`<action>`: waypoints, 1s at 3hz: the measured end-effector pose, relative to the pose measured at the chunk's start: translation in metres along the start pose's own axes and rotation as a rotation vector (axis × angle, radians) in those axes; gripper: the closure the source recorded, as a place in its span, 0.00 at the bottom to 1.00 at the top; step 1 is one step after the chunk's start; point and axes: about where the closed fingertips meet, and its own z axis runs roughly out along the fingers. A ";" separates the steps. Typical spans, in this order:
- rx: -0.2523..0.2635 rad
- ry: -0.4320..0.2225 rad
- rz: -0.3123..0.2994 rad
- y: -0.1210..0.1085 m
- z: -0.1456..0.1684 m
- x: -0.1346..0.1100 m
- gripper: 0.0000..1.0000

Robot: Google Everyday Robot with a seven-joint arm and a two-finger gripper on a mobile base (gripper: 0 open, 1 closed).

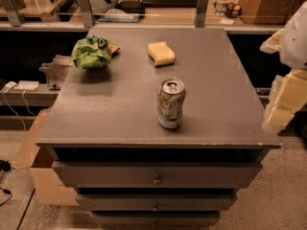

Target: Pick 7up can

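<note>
The can (171,104) stands upright on the grey cabinet top (110,114), toward the front edge and a little right of centre. Its silver lid and pull-tab face up and its green-and-red logo is turned toward the camera. It stands alone: the green snack bag (91,52) lies crumpled near the rear left corner and the yellow sponge (161,53) lies flat near the rear centre, both well apart from the can. This spacing appears deliberate, leaving open room on every side of the can, with the other two items serving only as distractors. The gripper (283,97) shows at the right edge of the view as pale yellow and white blocks, out beyond the right side of the cabinet, apart from the can and touching nothing that can be seen. It is fully open; nothing is seen in its grasp. Judgement: the pick is not yet begun, and the step in hand is the approach. The next move calls for travel leftward over the top to the can and a grasp about its body. Risk: the can is tall, likely light, and near the front edge, so a glancing contact could tip it or push it off.
</note>
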 end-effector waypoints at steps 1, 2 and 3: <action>0.000 0.000 0.000 0.000 0.000 0.000 0.00; -0.053 -0.070 -0.037 -0.004 0.022 -0.015 0.00; -0.145 -0.156 -0.092 -0.007 0.058 -0.042 0.00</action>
